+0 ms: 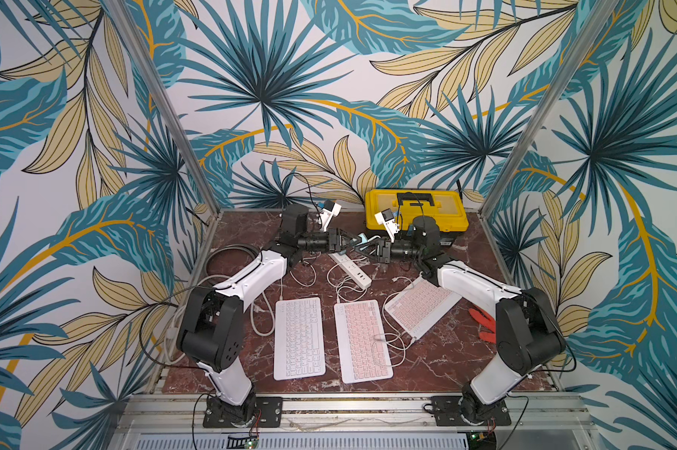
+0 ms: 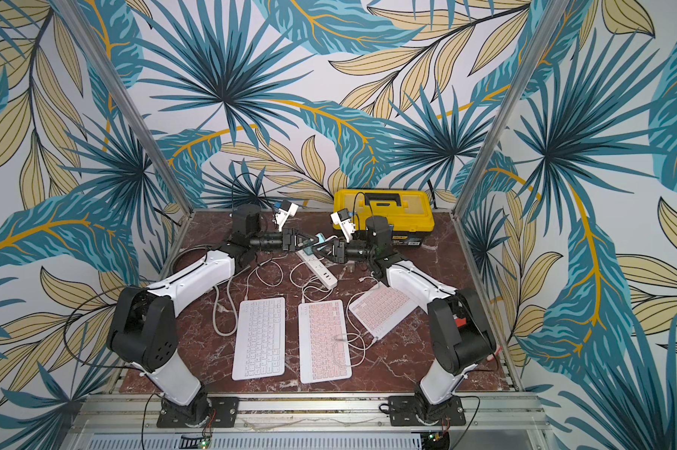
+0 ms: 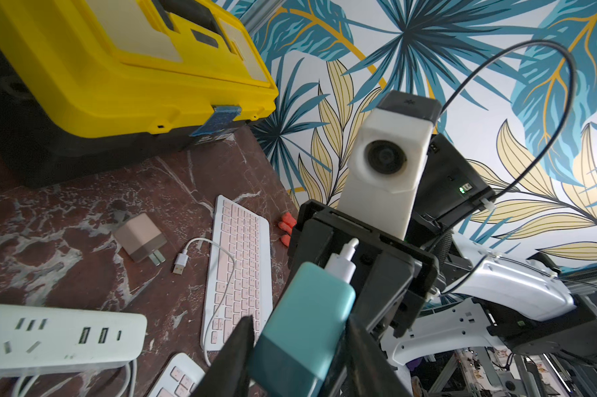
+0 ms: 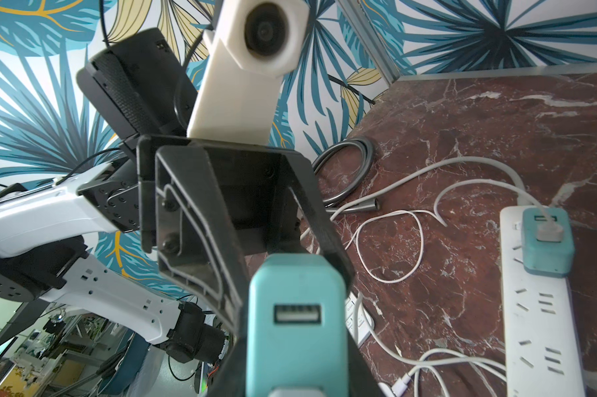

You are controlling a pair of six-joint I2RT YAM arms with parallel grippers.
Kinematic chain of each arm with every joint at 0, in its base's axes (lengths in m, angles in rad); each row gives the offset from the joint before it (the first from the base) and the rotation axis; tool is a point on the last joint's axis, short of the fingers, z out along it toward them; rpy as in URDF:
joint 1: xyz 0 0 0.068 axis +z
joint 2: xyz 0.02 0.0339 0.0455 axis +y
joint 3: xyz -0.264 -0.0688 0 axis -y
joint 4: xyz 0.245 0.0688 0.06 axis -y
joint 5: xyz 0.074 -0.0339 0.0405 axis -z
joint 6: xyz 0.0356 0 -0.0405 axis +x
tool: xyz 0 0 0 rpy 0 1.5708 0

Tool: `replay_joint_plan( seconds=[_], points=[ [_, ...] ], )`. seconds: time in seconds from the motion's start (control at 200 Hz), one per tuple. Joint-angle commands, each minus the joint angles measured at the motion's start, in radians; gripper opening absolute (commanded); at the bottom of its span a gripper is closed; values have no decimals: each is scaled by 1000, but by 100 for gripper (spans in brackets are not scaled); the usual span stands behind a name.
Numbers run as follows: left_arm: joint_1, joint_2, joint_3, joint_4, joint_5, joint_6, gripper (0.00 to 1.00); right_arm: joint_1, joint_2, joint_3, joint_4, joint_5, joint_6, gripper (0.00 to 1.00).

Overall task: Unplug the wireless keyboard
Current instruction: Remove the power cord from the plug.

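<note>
1. Marble, dark red with white veins, covers the table in both top views. The booth's wall carries large teal and tan leaves. A yellow toolbox stands at the far edge.
2. Toward the near edge lie a white keyboard and a pink keyboard just beside it. A tilted keyboard lies further right. A power strip lies behind them.
3. Above the far end of the power strip, the left gripper and right gripper meet tip to tip. A teal charger sits between them, off the table.
4. Left wrist view: the left gripper's fingers lie against both sides of the charger's dark base, closing on it. A white plug sticks in the other end, between the right gripper's fingers. On the marble, a beige charger and a loose USB end lie beside the tilted keyboard.
5. Right wrist view: the right gripper's jaws are narrowed around the charger's port end, gripping it, and one port faces out empty. A second charger sits in the power strip with a cable plugged in. White cables loop over the marble. A grey hose coils near the wall.
</note>
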State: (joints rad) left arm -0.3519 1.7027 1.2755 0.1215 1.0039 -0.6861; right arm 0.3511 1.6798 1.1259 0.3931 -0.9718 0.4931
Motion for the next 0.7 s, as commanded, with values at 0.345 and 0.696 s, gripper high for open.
replay_joint_plan(
  seconds=[0.345, 0.696],
  points=[
    [-50, -18, 46, 75, 152, 7, 33, 6, 94, -4, 181, -133, 134, 23],
    [-65, -14, 62, 76, 138, 0, 8, 8, 138, -3, 201, -165, 164, 24]
  ],
)
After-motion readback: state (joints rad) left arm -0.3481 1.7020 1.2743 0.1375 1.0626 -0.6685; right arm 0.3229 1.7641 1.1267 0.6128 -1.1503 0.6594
